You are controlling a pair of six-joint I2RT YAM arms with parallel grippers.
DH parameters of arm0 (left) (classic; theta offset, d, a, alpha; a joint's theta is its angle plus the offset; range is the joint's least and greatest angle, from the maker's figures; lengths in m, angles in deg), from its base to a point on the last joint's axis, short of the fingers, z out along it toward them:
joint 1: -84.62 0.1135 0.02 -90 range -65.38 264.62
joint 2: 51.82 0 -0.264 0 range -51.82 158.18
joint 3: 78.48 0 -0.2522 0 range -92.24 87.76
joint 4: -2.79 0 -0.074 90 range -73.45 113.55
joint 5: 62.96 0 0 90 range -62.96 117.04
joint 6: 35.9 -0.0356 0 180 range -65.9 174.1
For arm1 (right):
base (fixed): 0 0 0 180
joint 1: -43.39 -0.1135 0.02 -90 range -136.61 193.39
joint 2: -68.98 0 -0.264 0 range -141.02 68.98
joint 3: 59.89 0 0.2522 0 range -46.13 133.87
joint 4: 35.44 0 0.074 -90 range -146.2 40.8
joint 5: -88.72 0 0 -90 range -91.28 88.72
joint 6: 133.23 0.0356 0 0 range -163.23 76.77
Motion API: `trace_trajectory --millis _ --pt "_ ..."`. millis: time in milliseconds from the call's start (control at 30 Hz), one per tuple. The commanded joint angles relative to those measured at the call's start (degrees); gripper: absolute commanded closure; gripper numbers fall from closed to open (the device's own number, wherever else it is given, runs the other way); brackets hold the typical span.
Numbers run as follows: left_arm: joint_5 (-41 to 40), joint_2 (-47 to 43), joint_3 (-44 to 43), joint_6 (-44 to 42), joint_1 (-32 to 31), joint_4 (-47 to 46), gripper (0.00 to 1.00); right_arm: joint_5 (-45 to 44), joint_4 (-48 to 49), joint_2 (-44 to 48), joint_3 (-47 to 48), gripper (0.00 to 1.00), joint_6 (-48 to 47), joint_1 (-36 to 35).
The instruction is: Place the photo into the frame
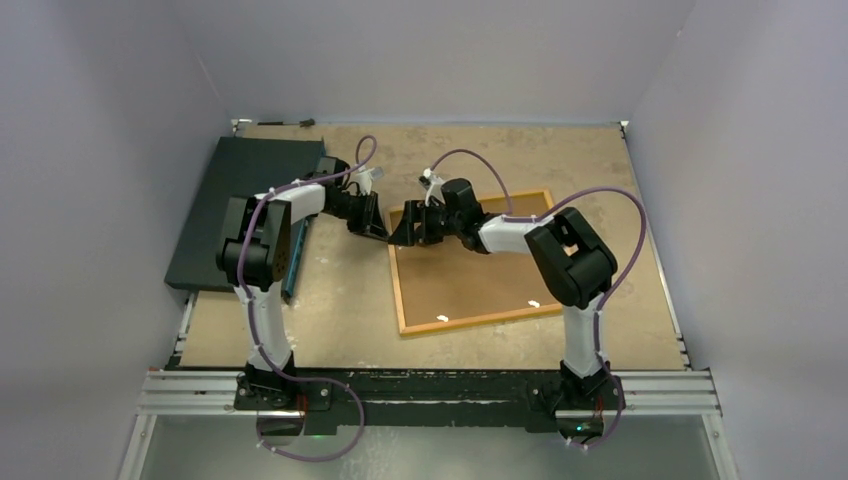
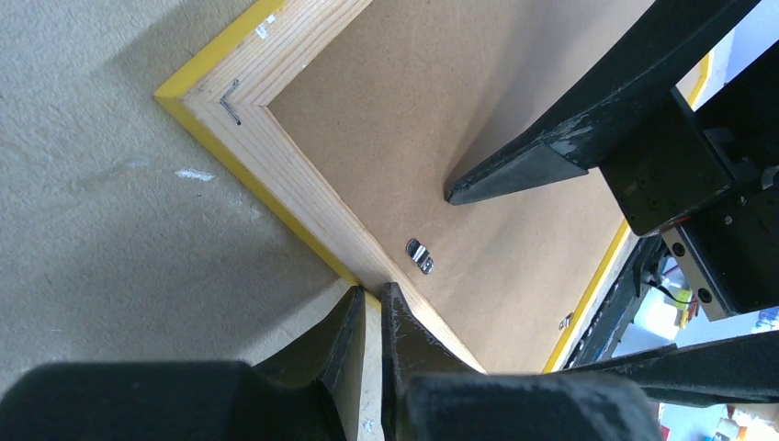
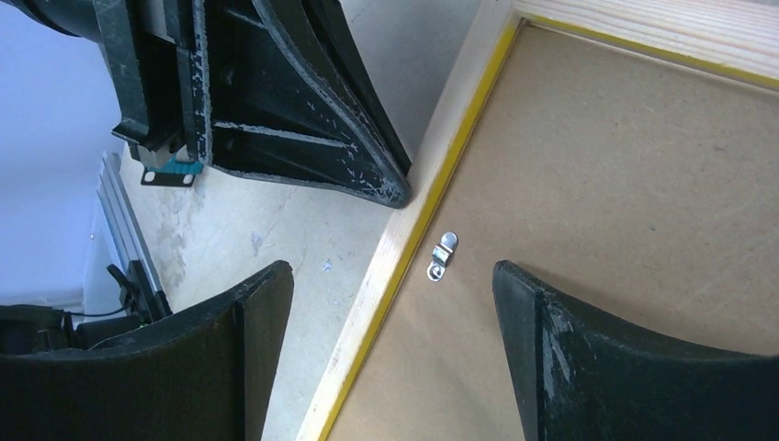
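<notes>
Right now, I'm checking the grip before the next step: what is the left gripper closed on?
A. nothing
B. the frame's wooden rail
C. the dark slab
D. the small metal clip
B: in the left wrist view the left gripper is pinched on the pale wooden rail of the frame, which lies back-up; the strip of wood shows in the narrow gap of the gripper.

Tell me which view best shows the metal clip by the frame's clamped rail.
Right wrist: the clip lies sharp, unobstructed between the fingers of the open right tool. Left wrist shows it smaller, by the frame rail. Top external: it cannot be made out.
</notes>
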Motion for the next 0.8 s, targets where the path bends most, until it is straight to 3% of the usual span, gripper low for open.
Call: trace_trajectory --millis 0,767 --pt "-3.2 0.9 0.7 -1.2 -0.4 -2.1 0.97 1.6 0.2 -0.8 2.2 0.18 -1.8 -1.0" --pt "-3.9 1.0 0.5 -1.9 -0.4 -1.6 1.0 6.1 0.4 -3.1 3.5 0.2 -1.3 -2.2"
